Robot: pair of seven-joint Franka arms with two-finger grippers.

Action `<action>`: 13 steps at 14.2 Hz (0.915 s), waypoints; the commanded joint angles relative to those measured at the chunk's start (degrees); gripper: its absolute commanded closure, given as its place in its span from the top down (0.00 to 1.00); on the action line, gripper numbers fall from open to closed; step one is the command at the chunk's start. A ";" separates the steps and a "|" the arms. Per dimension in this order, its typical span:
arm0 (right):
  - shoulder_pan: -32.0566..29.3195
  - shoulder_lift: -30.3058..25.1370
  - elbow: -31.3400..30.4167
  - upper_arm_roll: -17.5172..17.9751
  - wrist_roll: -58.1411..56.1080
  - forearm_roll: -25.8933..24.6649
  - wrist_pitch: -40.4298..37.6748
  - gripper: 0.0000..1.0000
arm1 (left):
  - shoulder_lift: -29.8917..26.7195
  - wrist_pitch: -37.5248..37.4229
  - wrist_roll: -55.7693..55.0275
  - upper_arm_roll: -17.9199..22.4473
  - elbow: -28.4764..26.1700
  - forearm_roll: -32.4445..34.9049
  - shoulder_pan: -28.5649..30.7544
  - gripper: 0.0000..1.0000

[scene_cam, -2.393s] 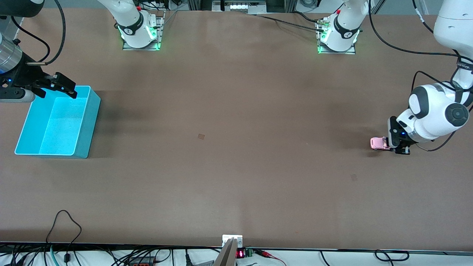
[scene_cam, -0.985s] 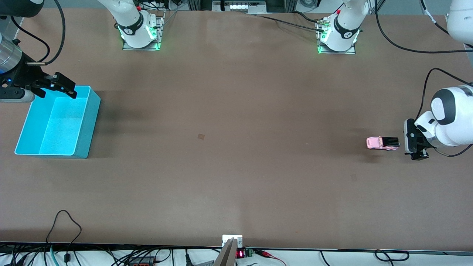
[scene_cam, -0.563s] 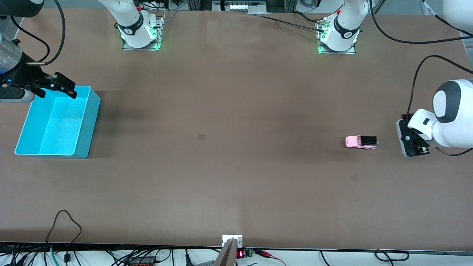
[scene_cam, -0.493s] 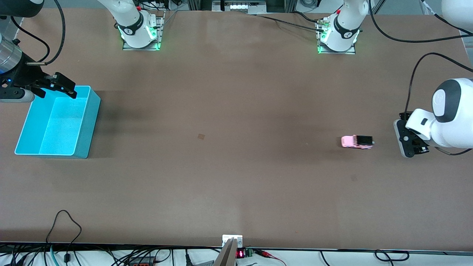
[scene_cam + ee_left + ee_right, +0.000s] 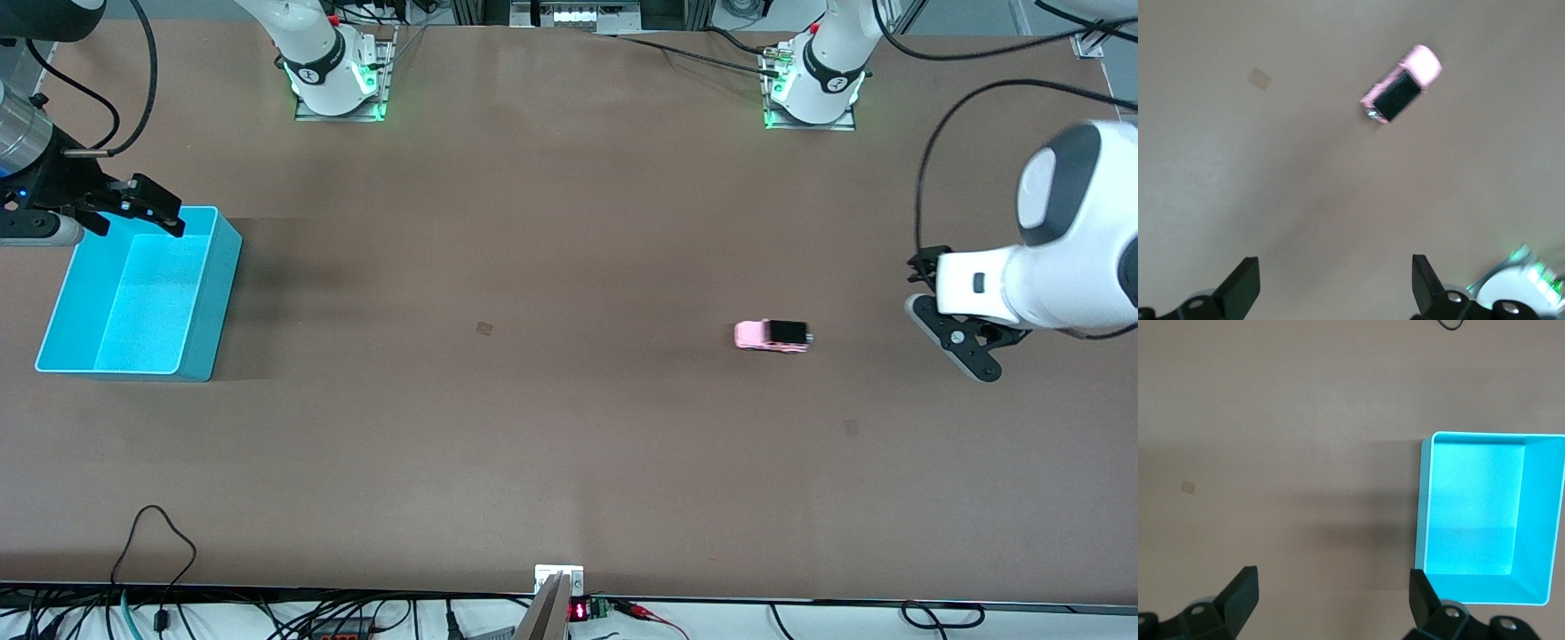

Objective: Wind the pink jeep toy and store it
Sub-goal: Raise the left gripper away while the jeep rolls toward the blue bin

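Observation:
The pink jeep toy [image 5: 772,336], light pink with a black ribbed rear roof, stands free on the brown table toward the left arm's end; it also shows in the left wrist view [image 5: 1401,93]. My left gripper [image 5: 956,333] is open and empty, raised above the table beside the jeep and apart from it; in the left wrist view [image 5: 1336,288] its fingers stand wide. My right gripper [image 5: 147,209] is open and empty over the rim of the turquoise bin [image 5: 222,293]. The bin [image 5: 1423,507] is empty in the right wrist view, where the right gripper [image 5: 1331,603] shows open.
A small tan patch [image 5: 484,328] lies on the table between jeep and bin. Cables and a small device [image 5: 560,582] sit along the table edge nearest the camera. The arm bases [image 5: 338,84] stand along the edge farthest from the camera.
The left gripper let go of the jeep and drew back and up. The jeep has rolled on its own across the table toward the right arm's end. The right arm has not moved.

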 commanded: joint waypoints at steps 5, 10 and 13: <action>-0.69 -0.83 -0.09 0.30 -1.20 0.13 -0.52 1.00 | -14.12 6.95 -37.50 5.22 -10.37 -0.34 -6.30 1.00; -0.69 -0.83 -0.09 0.30 -1.20 0.13 -0.52 1.00 | -21.54 15.60 -38.75 11.74 -18.06 -6.07 -8.16 1.00; -0.69 -0.83 -0.18 0.30 -1.20 0.13 -0.52 1.00 | -21.10 9.01 -38.40 11.13 -15.96 -6.25 -8.07 1.00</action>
